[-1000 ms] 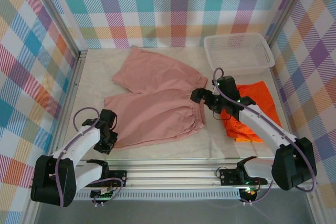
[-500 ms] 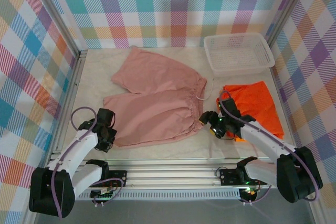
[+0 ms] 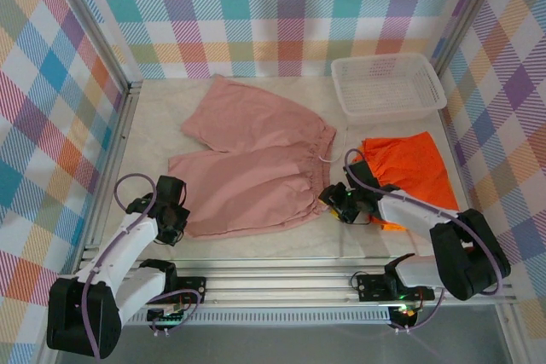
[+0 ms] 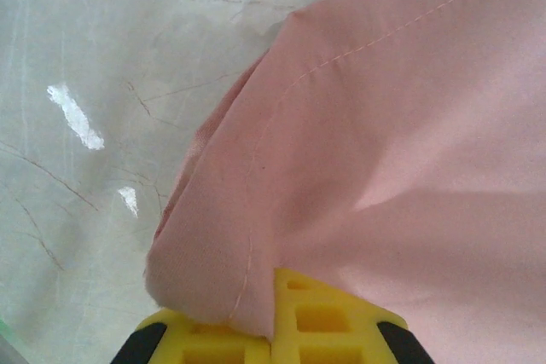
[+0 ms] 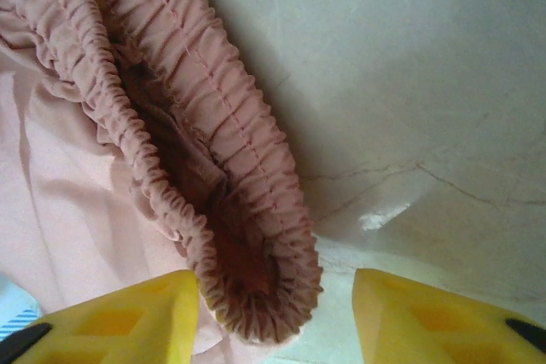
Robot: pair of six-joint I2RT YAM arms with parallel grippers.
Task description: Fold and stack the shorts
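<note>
The first fold is at the grasping step. The left hand [image 4: 264,334] is pressed together on the near-left leg hem of the pink shorts [image 3: 256,159], which lie flat mid-table [image 3: 153,117]. The right hand [image 5: 273,313] is spread astride the gathered waistband's near end and must pinch before both lift. The orange shorts [image 3: 409,172] lie to the right.

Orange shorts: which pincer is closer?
Right. The right pincer sits beside the orange shorts, at the pink shorts' waistband; the left pincer is far off, gripping the pink hem.

Orange shorts [image 3: 418,166] partly under right arm [image 3: 415,211]
</note>
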